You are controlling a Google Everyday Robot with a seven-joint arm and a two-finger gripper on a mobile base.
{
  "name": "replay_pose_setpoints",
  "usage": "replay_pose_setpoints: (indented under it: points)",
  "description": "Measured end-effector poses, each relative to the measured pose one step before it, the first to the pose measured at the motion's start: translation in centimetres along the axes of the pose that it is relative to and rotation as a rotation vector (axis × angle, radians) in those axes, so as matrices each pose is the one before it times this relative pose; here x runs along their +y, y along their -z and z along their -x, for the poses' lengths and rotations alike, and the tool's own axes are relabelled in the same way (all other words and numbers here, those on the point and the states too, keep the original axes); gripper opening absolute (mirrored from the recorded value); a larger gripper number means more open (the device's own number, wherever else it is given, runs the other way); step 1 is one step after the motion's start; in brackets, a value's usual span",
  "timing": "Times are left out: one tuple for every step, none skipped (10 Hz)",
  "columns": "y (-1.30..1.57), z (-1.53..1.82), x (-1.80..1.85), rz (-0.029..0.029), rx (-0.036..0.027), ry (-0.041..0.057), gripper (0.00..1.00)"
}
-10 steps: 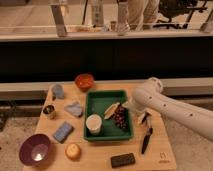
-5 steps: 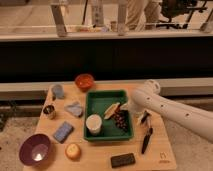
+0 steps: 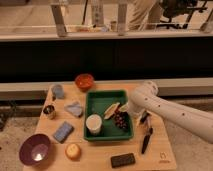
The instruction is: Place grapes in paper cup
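**Gripper [image 3: 121, 112] low over green tray [image 3: 107, 94], at grapes**

Hangs at end of white arm [image 3: 165, 111], which enters from right side of table [image 3: 100, 159] and bends down at elbow over right side of tray. Sits right at upper edge of grapes [image 3: 119, 122]; contact not confirmable. Degree of opening: cannot tell. Hold on any item: cannot tell.

Locations of task items:
- Grapes: dark purple-red cluster lying on tray floor, right of centre, below the gripper.
- Paper cup [image 3: 93, 124]: upright in front left part of same tray, rim up, pale interior visible, just beside grapes but apart from them.

Other tray contents:
- Pale yellow banana-like piece [image 3: 111, 108], lying diagonally behind grapes, next to the gripper.

Items on table outside tray:
- Orange bowl [image 3: 84, 81] behind tray.
- Grey-blue cup [image 3: 58, 91] at rear left.
- Dark can [image 3: 49, 111] at left edge.
- Grey-blue cloth [image 3: 74, 108] just left of tray.
- Blue sponge [image 3: 63, 131] and purple bowl [image 3: 35, 149] at front left.
- Orange fruit [image 3: 73, 150] near front edge.
- Black flat block [image 3: 122, 160] at front centre.
- Black pen-like tool [image 3: 146, 141] right of tray.

Markings: small printed mark [image 3: 162, 159] at front right table corner, not legible. Remaining items: labels not readable.
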Motion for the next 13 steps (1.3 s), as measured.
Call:
replay_pose_setpoints:
  points:
    - [-0.053, 0.159, -0.116, 0.01533, 0.00645, -0.00481, 0.8]
    - [0.457, 0.598, -0.649, 0.0151, 0.00383, -0.00404, 0.8]
    - [0.715, 0.602, -0.658, 0.01274, -0.00041, -0.00356, 0.8]
    - [1.222, 0.777, -0.748, 0.01922, -0.0017, -0.00915, 0.8]
    - [1.315, 1.145, -1.088, 0.01942, -0.00554, -0.00882, 0.8]
    - [0.786, 0.766, -0.906, 0.00499, -0.00546, -0.01026, 0.8]
    - [0.617, 0.46, -0.851, -0.00292, -0.01347, -0.02917, 0.8]
    - [-0.022, -0.003, -0.446, -0.0072, -0.01638, -0.03967, 0.8]
    - [-0.507, -0.41, -0.247, -0.01967, -0.01632, -0.05748, 0.8]
    - [-0.576, -0.362, -0.061, -0.01707, -0.00696, -0.04373, 0.8]
    - [-0.705, -0.438, -0.172, -0.02909, -0.00136, -0.04669, 0.8]
    - [-0.3, -0.212, -0.11, -0.01127, 0.00402, -0.01951, 0.8]
    - [-0.386, -0.365, -0.172, -0.01202, 0.01314, -0.02152, 0.8]
